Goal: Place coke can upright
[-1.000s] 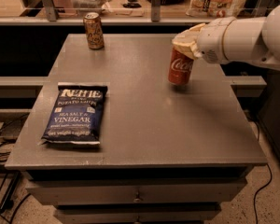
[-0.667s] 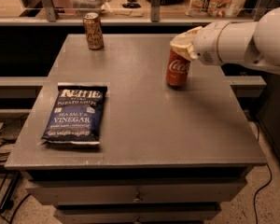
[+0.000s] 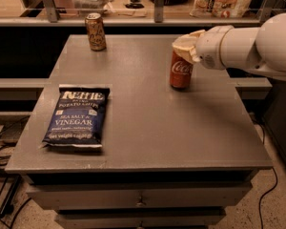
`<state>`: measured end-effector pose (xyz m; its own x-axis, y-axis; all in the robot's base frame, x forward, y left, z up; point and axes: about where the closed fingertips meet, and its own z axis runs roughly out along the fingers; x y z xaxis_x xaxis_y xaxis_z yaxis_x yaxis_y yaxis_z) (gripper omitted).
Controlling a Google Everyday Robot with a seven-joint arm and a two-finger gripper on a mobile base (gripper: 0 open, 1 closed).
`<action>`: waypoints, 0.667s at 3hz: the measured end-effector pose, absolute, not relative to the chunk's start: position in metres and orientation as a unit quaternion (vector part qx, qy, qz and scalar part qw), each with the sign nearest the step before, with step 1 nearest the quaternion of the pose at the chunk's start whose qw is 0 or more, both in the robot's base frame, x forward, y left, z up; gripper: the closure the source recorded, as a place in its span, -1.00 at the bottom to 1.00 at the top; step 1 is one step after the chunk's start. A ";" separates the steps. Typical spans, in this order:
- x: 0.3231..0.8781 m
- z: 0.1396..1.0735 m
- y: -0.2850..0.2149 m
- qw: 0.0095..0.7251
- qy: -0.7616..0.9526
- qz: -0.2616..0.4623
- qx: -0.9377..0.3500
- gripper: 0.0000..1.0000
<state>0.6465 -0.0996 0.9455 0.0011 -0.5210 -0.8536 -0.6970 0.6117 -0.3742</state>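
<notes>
A small red aluminium coke can with white "Coca-Cola" script stands upright on a flat grey rectangular table, its base on the table top, near the far right part of the surface. The cream-coloured two-finger gripper sits right at the top of the coke can, covering its upper rim and touching it; how far it is open, and whether it has hold of the can, cannot be told from here. From the gripper a thick white rounded robot arm stretches away to the right of the coke can, out past the table's edge. Well to the left of the coke can and nearer the camera lies a flat dark blue chip bag, printed "Kettle" at the top, then "Sea Salt & Vinegar" in pale letters. To the left of the coke can and farther back, close to the table's rear edge, stands an upright tan-gold drink can with dark markings too small to read. Below the coke can's side of the table, under the front edge, a grey drawer front carries a small knob.
</notes>
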 end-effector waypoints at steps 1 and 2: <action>0.646 0.948 -0.100 0.559 0.702 0.079 -0.433 -0.42; 0.646 0.948 -0.100 0.559 0.702 0.079 -0.433 -0.88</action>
<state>0.6464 -0.0995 0.9477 0.0008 -0.5207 -0.8537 -0.6972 0.6118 -0.3737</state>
